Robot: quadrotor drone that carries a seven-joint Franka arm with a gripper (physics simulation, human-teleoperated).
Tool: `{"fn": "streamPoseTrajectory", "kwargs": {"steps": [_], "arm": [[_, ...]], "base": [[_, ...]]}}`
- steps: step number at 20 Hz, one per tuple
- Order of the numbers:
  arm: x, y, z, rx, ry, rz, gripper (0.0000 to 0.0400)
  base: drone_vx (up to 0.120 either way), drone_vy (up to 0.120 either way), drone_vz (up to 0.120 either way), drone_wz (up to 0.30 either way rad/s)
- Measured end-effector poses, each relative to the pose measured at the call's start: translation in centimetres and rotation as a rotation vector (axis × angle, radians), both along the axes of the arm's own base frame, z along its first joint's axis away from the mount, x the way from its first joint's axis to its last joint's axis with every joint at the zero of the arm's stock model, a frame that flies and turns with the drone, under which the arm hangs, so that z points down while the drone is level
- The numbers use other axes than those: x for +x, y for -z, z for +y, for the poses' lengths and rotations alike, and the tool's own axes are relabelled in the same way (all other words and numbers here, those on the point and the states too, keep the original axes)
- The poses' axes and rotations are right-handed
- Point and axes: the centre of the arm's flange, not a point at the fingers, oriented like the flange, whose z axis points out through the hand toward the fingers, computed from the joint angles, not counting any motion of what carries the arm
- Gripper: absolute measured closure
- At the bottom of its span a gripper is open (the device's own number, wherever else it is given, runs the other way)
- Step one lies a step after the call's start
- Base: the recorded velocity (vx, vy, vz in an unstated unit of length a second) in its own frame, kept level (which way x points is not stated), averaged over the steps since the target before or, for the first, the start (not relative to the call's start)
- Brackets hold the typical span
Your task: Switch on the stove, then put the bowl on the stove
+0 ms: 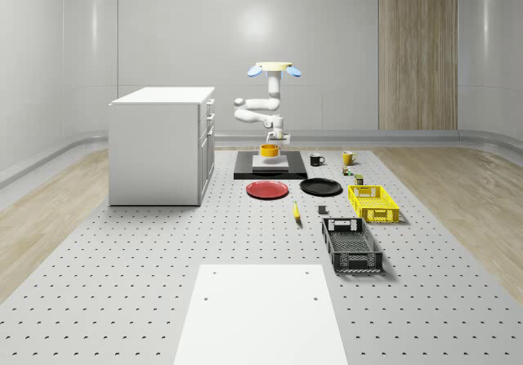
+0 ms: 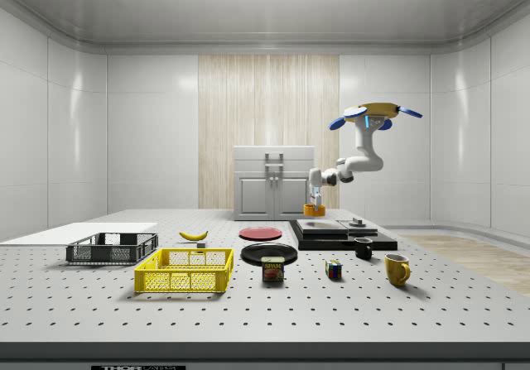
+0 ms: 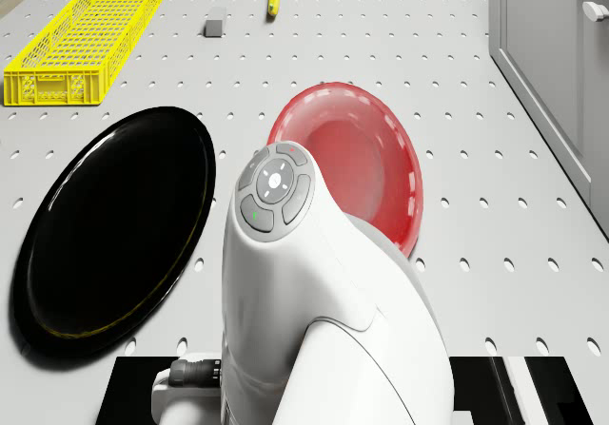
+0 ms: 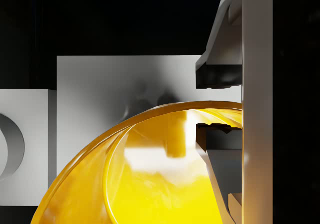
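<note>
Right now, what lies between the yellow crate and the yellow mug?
In the side view, a tin can, a small coloured cube and a black mug farther back sit between the yellow crate and the yellow mug.

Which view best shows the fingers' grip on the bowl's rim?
The wrist view: the fingers straddle the bowl rim. The whole-scene view shows the bowl over the stove, small. The side view shows it distant.

Pale panelled walls, a wood-panel strip [image 1: 417, 51], white cabinet [image 1: 159, 144].
</note>
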Motion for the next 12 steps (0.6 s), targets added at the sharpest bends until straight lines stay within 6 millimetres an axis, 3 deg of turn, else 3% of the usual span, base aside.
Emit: {"fn": "streamPoseTrajectory", "kwargs": {"steps": [12], "arm": [[0.0,-3.6,0.0,0.0,0.0,0.0,0.03]], "base": [[0.0,0.0,0.0,0.0]]}}
